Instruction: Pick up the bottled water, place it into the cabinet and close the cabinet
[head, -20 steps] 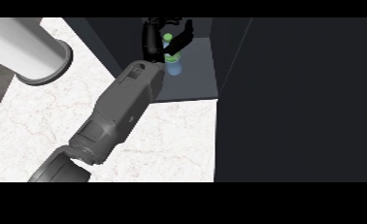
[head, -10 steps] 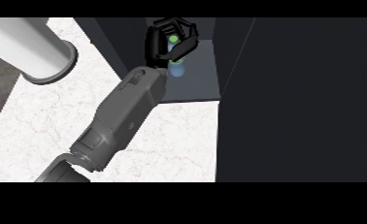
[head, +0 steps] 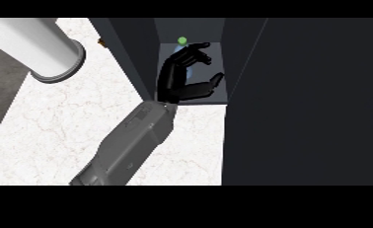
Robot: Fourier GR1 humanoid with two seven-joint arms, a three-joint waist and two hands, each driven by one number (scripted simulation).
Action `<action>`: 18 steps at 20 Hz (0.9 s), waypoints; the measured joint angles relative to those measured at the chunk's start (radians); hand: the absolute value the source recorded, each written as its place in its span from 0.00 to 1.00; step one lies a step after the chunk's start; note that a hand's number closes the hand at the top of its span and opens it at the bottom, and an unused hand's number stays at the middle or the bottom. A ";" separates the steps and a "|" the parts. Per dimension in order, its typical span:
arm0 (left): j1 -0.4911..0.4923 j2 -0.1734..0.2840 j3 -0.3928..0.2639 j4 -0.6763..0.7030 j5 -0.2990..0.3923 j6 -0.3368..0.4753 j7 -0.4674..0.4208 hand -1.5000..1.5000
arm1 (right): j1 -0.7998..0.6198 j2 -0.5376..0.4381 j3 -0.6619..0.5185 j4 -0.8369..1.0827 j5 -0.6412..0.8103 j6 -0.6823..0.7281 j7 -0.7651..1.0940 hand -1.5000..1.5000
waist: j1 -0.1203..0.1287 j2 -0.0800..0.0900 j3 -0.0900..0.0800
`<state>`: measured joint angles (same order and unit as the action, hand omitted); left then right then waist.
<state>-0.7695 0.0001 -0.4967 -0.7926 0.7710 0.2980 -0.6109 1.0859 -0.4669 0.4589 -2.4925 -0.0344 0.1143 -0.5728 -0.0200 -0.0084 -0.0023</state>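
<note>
The bottled water (head: 181, 40) shows its green cap and a pale blue body deep inside the open dark cabinet (head: 131, 59). My left hand (head: 175, 76) is inside the cabinet opening, just in front of the bottle. Its fingers (head: 195, 54) are spread and relaxed, and the thumb stands apart at the lower right, so the hand is open and not closed round the bottle. The hand hides most of the bottle's body. My right hand is out of sight.
A wide dark panel (head: 299, 103) fills the right side next to the opening; I cannot tell if it is the door. A large white cylinder (head: 44, 49) stands at the upper left on the white marble counter (head: 58, 123).
My left hand, curled round the bottle before, has opened and drawn back a little toward me. The bottle stays inside the cabinet.
</note>
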 measured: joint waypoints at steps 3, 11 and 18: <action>0.114 0.000 -0.078 -0.129 0.010 -0.015 0.020 0.00 | 0.016 0.001 0.014 -0.001 0.005 -0.018 -0.006 0.00 | 0.016 -0.005 0.000; 0.447 0.118 -0.189 -0.471 -0.028 0.050 0.022 0.00 | 0.037 -0.017 0.036 -0.005 0.020 -0.065 -0.013 0.00 | 0.044 -0.008 0.000; 0.727 0.296 -0.215 -0.718 -0.026 0.012 -0.037 0.00 | 0.004 -0.128 0.055 -0.003 0.041 -0.018 -0.007 1.00 | 0.064 -0.006 -0.002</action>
<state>-0.0424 0.2964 -0.7116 -1.5107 0.7449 0.3105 -0.6481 1.0902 -0.5947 0.5142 -2.4952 0.0071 0.0960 -0.5797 0.0444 -0.0146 -0.0042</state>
